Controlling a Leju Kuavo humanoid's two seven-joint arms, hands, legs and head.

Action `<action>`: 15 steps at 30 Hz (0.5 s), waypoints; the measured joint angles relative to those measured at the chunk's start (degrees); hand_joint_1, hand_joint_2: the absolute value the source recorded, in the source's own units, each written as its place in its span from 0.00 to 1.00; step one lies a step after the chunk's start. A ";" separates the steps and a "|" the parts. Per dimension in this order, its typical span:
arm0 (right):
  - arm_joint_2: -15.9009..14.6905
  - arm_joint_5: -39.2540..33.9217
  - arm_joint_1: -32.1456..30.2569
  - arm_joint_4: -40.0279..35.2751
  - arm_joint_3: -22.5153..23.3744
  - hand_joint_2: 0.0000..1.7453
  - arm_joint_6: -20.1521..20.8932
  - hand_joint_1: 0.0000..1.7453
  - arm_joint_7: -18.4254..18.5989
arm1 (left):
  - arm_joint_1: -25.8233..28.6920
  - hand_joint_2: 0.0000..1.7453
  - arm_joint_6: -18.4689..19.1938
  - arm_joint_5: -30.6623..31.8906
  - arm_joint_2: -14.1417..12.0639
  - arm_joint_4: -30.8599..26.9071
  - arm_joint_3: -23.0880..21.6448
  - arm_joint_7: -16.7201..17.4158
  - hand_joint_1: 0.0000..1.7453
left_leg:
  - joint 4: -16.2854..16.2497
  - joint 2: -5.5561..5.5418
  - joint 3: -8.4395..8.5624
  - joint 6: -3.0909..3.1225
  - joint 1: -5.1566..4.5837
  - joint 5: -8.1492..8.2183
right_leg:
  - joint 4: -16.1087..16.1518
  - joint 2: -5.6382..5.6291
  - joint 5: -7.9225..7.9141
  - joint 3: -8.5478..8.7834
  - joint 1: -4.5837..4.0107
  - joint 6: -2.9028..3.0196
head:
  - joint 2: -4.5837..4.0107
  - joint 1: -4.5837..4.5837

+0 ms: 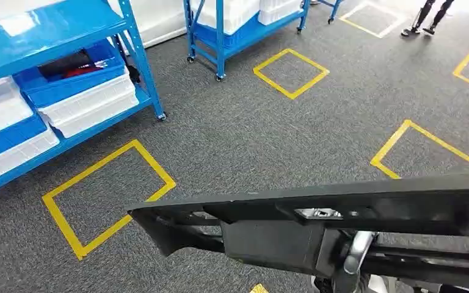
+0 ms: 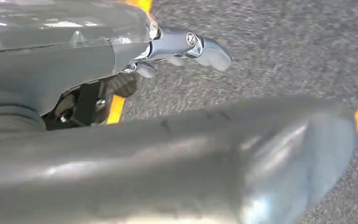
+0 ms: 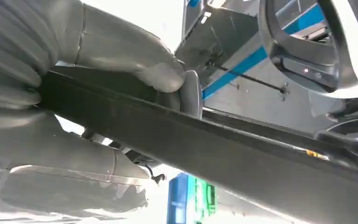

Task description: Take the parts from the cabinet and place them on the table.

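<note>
Gripping a long black part (image 3: 242, 158), the right hand (image 3: 98, 88) has its thumb pressed on one face and its fingers (image 3: 65, 168) wrapped under the other. In the head view the part (image 1: 317, 213) lies crosswise low in the frame, held above the grey carpet floor (image 1: 269, 128) with its yellow taped squares (image 1: 107, 194), well apart from the blue cabinet (image 1: 55, 36) holding white and blue bins (image 1: 88, 101). The left hand (image 2: 186, 46) is above the carpet with fingers curled; whether it holds anything cannot be told.
</note>
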State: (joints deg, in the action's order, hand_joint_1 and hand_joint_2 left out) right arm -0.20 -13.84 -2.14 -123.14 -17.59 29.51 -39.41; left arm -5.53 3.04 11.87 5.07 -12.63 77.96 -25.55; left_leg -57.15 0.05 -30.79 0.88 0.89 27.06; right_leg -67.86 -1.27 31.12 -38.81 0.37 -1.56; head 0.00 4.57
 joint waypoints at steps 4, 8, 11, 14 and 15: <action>0.78 -1.02 -0.83 0.00 2.07 1.00 2.62 1.00 0.00 | 0.14 0.00 -0.61 0.00 -0.50 -0.02 0.61 -0.13 0.00 | -0.04 2.83 0.04 -0.03 -0.27 0.24 | -5.96 1.04 0.53 -2.86 0.52 -0.41 | 0.00 0.00; 1.75 -1.79 -1.58 -0.02 5.37 1.00 5.61 1.00 0.00 | 0.19 0.00 -0.70 0.00 -1.59 -0.02 0.90 0.50 0.00 | -0.33 4.80 0.68 -1.14 -0.83 1.04 | 9.23 5.28 -4.59 5.48 -0.20 0.56 | 0.00 0.00; 2.55 -1.77 -1.88 -0.07 7.23 1.00 6.32 1.00 0.00 | 0.05 0.00 -1.31 0.00 -2.64 -0.04 1.16 2.10 0.00 | -0.05 6.35 1.06 -2.01 -0.72 1.12 | 9.12 3.19 -4.71 4.96 -0.45 1.54 | 0.00 0.00; 3.15 -1.81 -1.83 -0.11 7.74 1.00 5.70 1.00 0.00 | 0.20 0.00 -1.27 0.00 -3.54 -0.11 1.29 2.34 0.00 | -3.92 2.32 -0.31 -2.79 -0.18 4.40 | 9.88 1.62 -5.29 5.27 0.03 2.79 | 0.00 0.00; 3.32 -1.79 -1.89 -0.11 7.76 1.00 5.66 1.00 0.02 | 0.41 0.00 -1.25 0.09 -3.76 -0.13 1.31 2.38 0.00 | -8.22 1.24 -2.23 -2.86 -0.13 6.74 | 9.87 1.11 -5.28 5.24 -0.02 2.96 | 0.00 0.00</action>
State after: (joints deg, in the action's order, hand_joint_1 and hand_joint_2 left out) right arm 3.13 -15.63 -4.03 -123.25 -9.84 35.17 -39.39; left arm -5.12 1.79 11.96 1.31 -12.76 79.28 -23.17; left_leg -65.37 1.29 -33.03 -1.99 0.76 33.80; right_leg -57.99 -0.16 25.84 -33.57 0.34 1.39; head 0.00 4.57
